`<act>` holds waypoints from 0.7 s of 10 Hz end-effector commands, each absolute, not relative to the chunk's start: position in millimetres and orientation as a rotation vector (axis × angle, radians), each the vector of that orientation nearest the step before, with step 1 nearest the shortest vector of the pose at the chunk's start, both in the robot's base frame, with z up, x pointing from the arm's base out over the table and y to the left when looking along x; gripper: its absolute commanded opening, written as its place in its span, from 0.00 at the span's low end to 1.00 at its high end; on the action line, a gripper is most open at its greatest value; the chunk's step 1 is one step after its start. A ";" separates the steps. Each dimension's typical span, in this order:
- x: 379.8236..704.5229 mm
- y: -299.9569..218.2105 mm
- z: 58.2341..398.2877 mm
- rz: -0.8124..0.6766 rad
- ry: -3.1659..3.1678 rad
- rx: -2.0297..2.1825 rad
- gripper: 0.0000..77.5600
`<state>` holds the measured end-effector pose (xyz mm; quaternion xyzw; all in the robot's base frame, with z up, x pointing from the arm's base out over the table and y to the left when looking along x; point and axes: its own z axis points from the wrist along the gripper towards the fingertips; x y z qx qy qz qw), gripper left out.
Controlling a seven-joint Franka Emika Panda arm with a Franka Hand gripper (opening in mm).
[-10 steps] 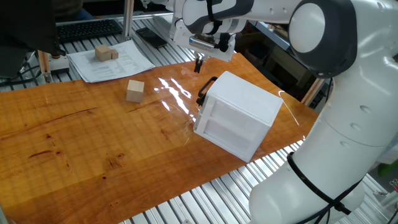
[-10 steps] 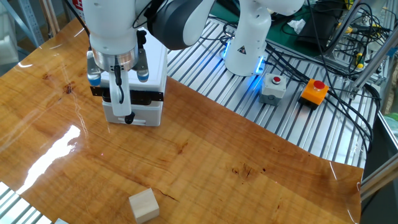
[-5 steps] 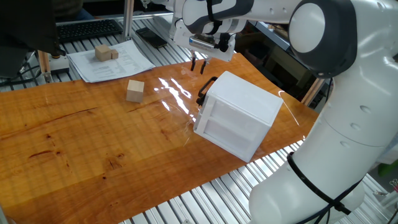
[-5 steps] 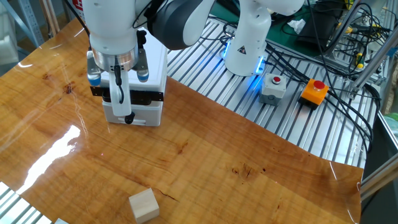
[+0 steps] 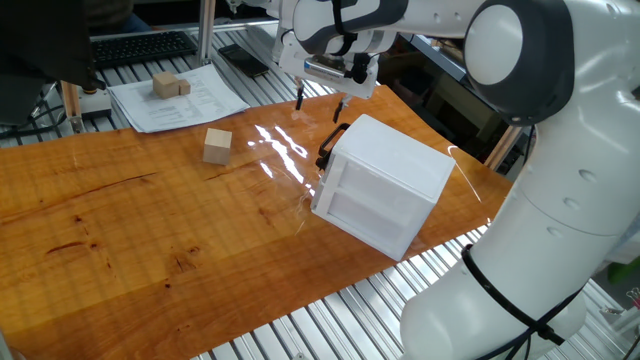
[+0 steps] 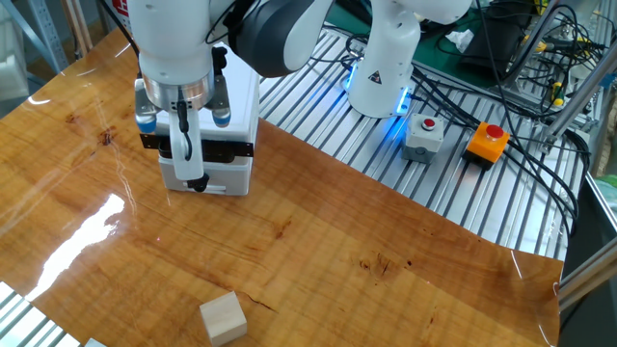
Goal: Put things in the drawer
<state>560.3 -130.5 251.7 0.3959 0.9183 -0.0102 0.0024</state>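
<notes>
The white cabinet (image 5: 385,185) stands on the wooden table, its drawer pushed in, with the curved black handle (image 5: 330,146) facing the far left. My gripper (image 5: 319,104) is open and empty, fingers pointing down, just above and in front of the handle. In the other fixed view the gripper (image 6: 197,180) hangs in front of the cabinet (image 6: 241,101) and hides part of the handle (image 6: 220,151). One beige wooden cube (image 5: 217,146) lies on the table left of the cabinet; it also shows in the other fixed view (image 6: 223,318). Two more cubes (image 5: 170,86) sit on paper.
Paper sheets (image 5: 180,100) and a keyboard (image 5: 140,47) lie at the back left. The robot base (image 6: 386,58), a grey button box (image 6: 424,137), an orange button box (image 6: 487,142) and cables sit on the metal rails beside the table.
The gripper's fingers have spread apart, from shut to open, above the handle. The arm, the cabinet and the cubes have not moved.
</notes>
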 end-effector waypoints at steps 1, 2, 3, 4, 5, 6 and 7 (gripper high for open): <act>561.0 -130.8 253.1 -0.032 2.876 1.246 1.00; 561.0 -130.8 253.1 -0.032 2.876 1.246 1.00; 562.8 -128.5 244.8 -0.021 2.850 1.323 1.00; 563.1 -128.0 242.7 -0.017 2.849 1.327 1.00; 563.3 -127.8 241.4 -0.018 2.845 1.332 1.00; 563.4 -127.7 240.7 -0.018 2.844 1.333 1.00; 563.4 -127.7 240.7 -0.018 2.844 1.334 1.00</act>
